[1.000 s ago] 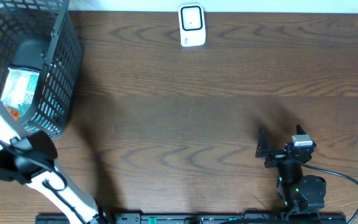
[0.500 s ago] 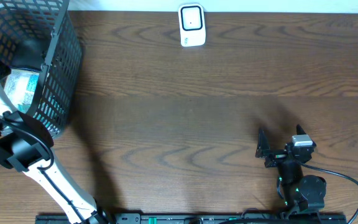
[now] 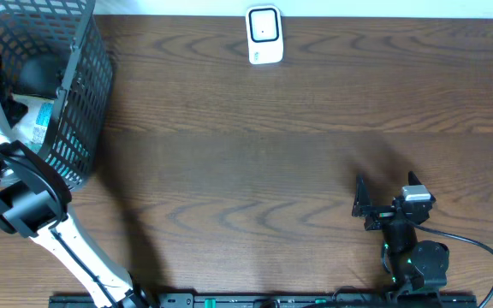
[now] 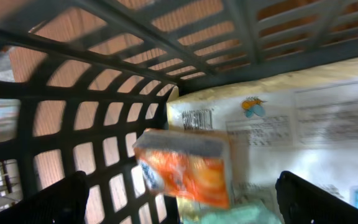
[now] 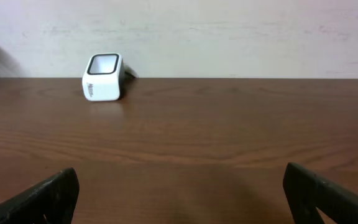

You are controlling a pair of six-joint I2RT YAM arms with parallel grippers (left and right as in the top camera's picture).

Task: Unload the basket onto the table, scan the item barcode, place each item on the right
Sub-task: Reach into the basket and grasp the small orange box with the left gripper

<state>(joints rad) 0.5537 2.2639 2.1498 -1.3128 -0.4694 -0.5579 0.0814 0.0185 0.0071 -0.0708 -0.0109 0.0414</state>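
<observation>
The left gripper hangs inside the basket, its jaws wide apart and empty, spread to straddle the orange packet just below. That is probably the item to scan, though blur leaves it unsure. The right gripper, also spread, idles well away from the basket. The scanner stands outside it.

Overhead: basket cut by the top and left edges. Left arm covers part of its inside; the contents show only in bits through the open top and the mesh.

Left wrist: whole view blurred. Barcode on the white pack unreadable, as is the print on the orange packet.

Left gripper, right gripper — fingers cut by the lower edge.

Scanner — lettering too small to read.
</observation>
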